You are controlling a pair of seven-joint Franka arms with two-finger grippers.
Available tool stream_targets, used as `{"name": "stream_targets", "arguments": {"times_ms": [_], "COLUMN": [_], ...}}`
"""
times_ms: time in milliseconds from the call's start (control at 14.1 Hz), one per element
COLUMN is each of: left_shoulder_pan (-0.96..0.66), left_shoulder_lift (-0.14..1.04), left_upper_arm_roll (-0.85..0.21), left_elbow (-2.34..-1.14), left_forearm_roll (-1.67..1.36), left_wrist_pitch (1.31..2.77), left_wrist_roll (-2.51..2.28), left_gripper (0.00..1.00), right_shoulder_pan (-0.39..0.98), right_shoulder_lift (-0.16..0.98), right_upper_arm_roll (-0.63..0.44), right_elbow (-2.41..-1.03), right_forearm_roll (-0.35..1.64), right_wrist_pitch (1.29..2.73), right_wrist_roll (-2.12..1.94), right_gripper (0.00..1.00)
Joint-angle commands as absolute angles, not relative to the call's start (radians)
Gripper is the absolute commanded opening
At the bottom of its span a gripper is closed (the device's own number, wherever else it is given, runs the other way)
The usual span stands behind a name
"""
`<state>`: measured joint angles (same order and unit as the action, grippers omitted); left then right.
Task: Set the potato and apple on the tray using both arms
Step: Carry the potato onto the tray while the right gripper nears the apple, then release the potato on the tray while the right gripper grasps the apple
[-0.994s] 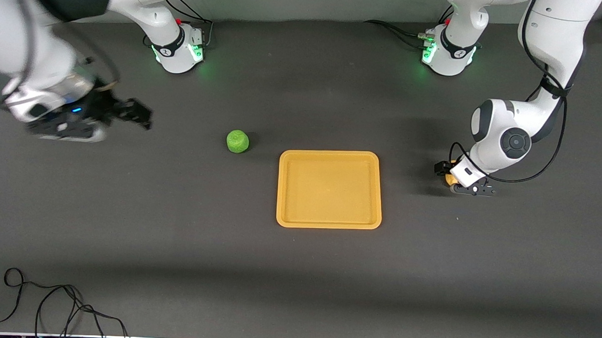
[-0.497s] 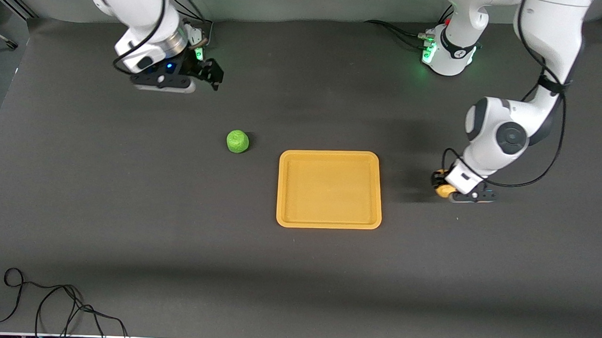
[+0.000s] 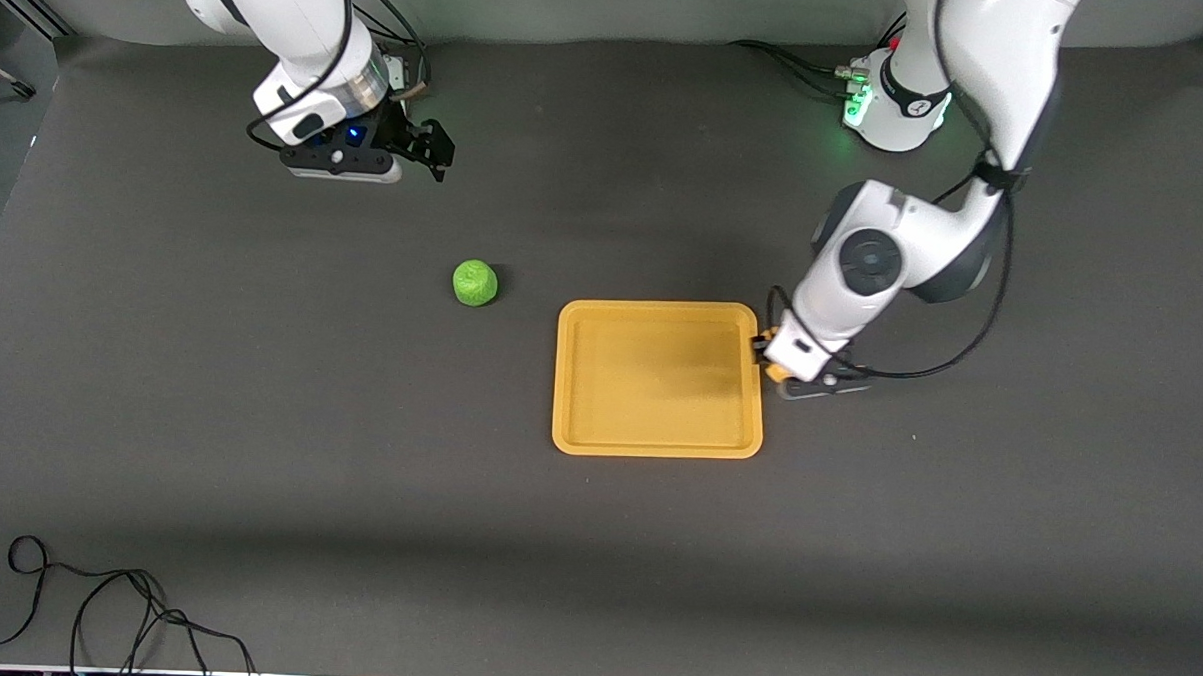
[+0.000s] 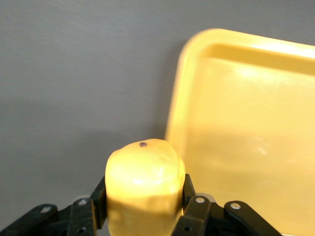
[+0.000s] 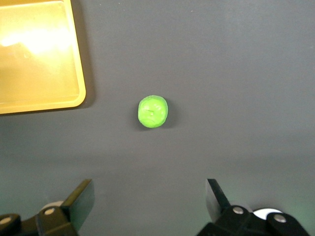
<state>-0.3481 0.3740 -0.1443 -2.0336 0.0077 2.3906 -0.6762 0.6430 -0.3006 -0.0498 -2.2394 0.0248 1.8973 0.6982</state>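
Note:
The yellow-orange tray (image 3: 663,307) lies mid-table. My left gripper (image 3: 767,354) is shut on the yellow-tan potato (image 4: 142,179) and holds it just over the tray's rim at the left arm's end; the left wrist view shows the tray (image 4: 246,123) beside the potato. The green apple (image 3: 474,283) sits on the mat beside the tray, toward the right arm's end. My right gripper (image 3: 436,152) is open and empty, over the mat near its base, apart from the apple. The right wrist view shows the apple (image 5: 153,111) ahead of the open gripper (image 5: 147,199), and a tray corner (image 5: 39,64).
A black cable (image 3: 102,611) loops on the mat near the front edge at the right arm's end. The left arm's green-lit base (image 3: 890,98) stands at the back. Dark mat surrounds the tray.
My left gripper has carried the potato from the mat at the left arm's end to the tray's rim. My right arm has swung in from the table's end to near its base.

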Motion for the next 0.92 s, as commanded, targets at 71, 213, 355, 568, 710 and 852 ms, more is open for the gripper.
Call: {"name": "stream_targets", "arguments": {"times_ms": [71, 213, 355, 568, 710, 852], "left_shoulder_pan": [-0.414, -0.419, -0.419, -0.419, -0.42, -0.432], "left_shoulder_lift": [0.529, 0.558, 0.566, 0.568, 0.568, 0.551], "left_upper_arm_roll": [-0.13, -0.129, -0.13, -0.129, -0.129, -0.126], "left_elbow": [-1.846, -1.812, -1.809, -1.81, -1.81, -1.819], "left_forearm_roll": [0.009, 0.011, 0.015, 0.023, 0.023, 0.025], "left_wrist_pitch": [2.315, 2.303, 2.304, 2.303, 2.299, 2.272], "left_wrist_roll": [-0.716, -0.721, -0.729, -0.729, -0.729, -0.73], "left_gripper": [0.38, 0.38, 0.43, 0.75, 0.8, 1.0], "right_shoulder_pan": [0.65, 0.652, 0.652, 0.653, 0.653, 0.653], "right_shoulder_lift": [-0.272, -0.236, -0.157, -0.034, 0.021, 0.069], "right_upper_arm_roll": [-0.055, -0.055, -0.055, -0.055, -0.055, -0.055], "right_elbow": [-2.377, -2.434, -2.441, -2.444, -2.465, -2.476], "right_forearm_roll": [0.008, 0.008, 0.008, 0.008, 0.008, 0.008], "right_wrist_pitch": [2.084, 2.182, 2.253, 2.374, 2.46, 2.519], "right_wrist_roll": [0.719, 0.719, 0.719, 0.719, 0.719, 0.724], "right_gripper": [1.0, 1.0, 1.0, 1.0, 1.0, 1.0]}}
